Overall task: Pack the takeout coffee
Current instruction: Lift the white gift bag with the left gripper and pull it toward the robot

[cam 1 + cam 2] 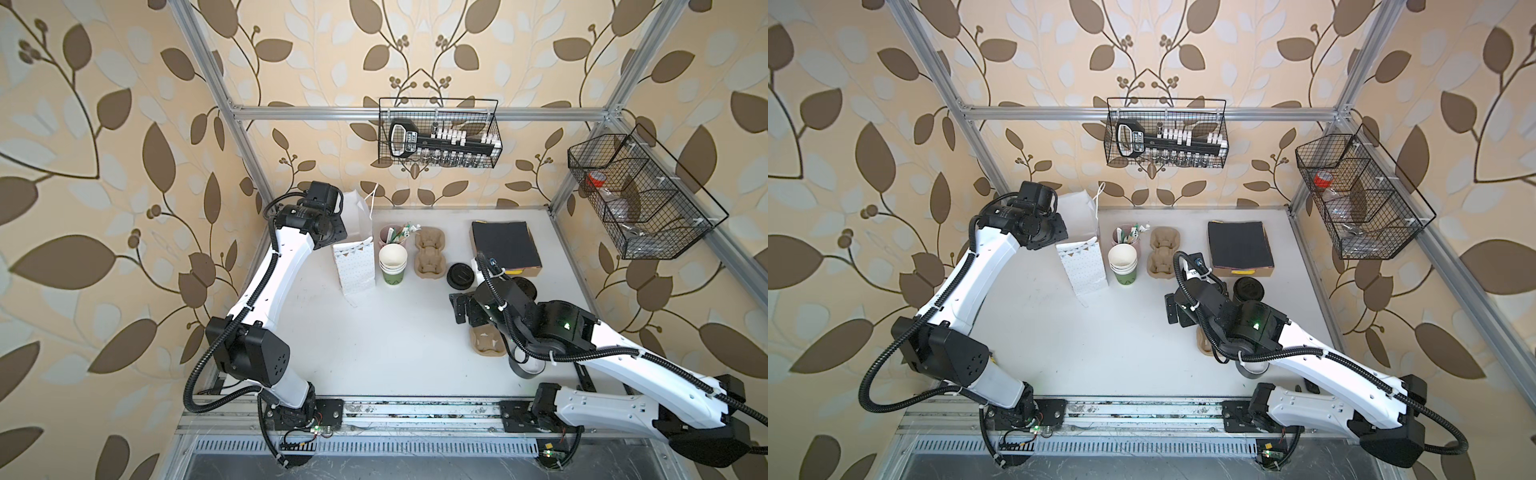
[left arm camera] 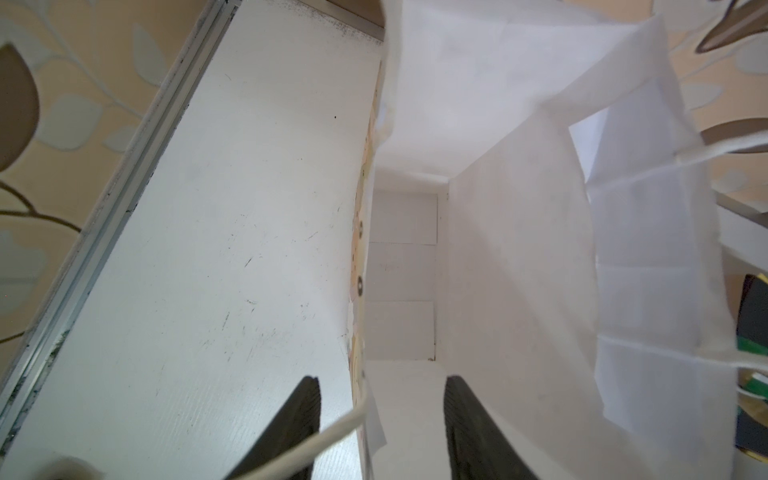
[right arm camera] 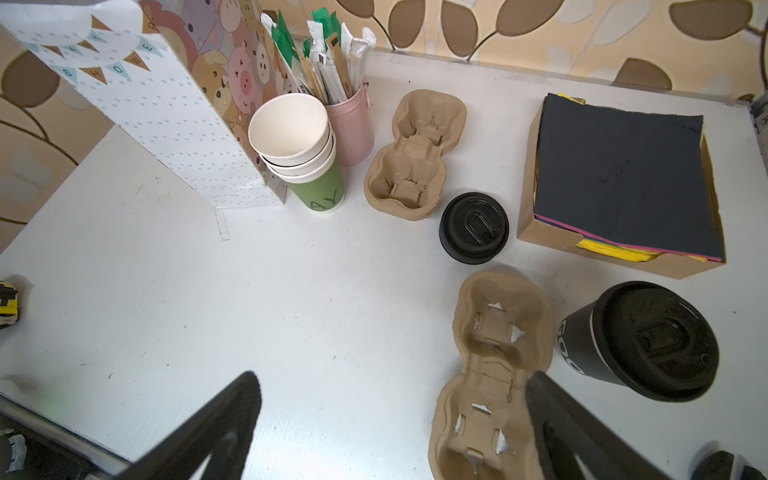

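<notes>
Right tool [image 3: 392,376] hangs released, fingers wide apart, over the white bench [image 3: 291,311] and a cardboard cup carrier [image 3: 498,332]. The takeout coffee [image 1: 1248,291] stands upright right of centre in a top view, beside that carrier. Left tool [image 2: 380,380], fingers apart, straddles the rim of the paper bag [image 2: 519,249].

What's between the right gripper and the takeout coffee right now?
A brown pulp cup carrier lies between the open right gripper and the takeout coffee, seen in the right wrist view.

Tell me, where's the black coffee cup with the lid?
In a top view the takeout coffee stands on the right, near the napkin box and beside a cup carrier.
</notes>
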You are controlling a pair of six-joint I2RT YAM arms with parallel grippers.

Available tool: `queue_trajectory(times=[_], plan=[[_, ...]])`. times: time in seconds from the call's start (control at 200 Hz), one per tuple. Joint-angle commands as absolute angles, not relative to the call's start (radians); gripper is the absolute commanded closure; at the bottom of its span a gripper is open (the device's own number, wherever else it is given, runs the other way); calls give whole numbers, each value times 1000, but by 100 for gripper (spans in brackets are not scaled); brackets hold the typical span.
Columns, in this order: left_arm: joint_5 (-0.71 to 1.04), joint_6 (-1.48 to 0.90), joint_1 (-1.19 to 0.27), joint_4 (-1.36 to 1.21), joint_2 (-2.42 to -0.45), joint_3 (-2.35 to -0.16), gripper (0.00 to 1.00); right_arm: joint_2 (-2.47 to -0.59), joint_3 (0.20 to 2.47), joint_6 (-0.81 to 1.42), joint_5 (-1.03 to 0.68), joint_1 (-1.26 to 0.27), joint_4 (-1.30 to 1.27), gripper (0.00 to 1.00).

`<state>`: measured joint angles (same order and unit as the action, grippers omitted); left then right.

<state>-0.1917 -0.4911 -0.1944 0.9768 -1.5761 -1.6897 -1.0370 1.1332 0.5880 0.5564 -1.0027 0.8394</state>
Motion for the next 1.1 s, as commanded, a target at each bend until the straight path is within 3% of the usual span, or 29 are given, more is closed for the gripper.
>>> queue_trajectory(times=[0.0,0.375,0.515,0.805,1.095], plan=[[-227,-483,-181,991,-1583,-1732,59,-1031,1121,604,584,-1015,862,0],[-239,-481,-176,1009,-1607,-1759,84,-1034,1117,607,589,-1019,864,0],[-250,-481,-174,1016,-1611,-1764,98,-1035,1113,610,583,-1019,859,0],[-294,-495,-156,1071,-1525,-1813,100,-1032,1108,612,577,-1021,860,0],[-240,-500,-156,1090,-1210,-1747,100,-1032,1084,610,565,-1021,845,0]])
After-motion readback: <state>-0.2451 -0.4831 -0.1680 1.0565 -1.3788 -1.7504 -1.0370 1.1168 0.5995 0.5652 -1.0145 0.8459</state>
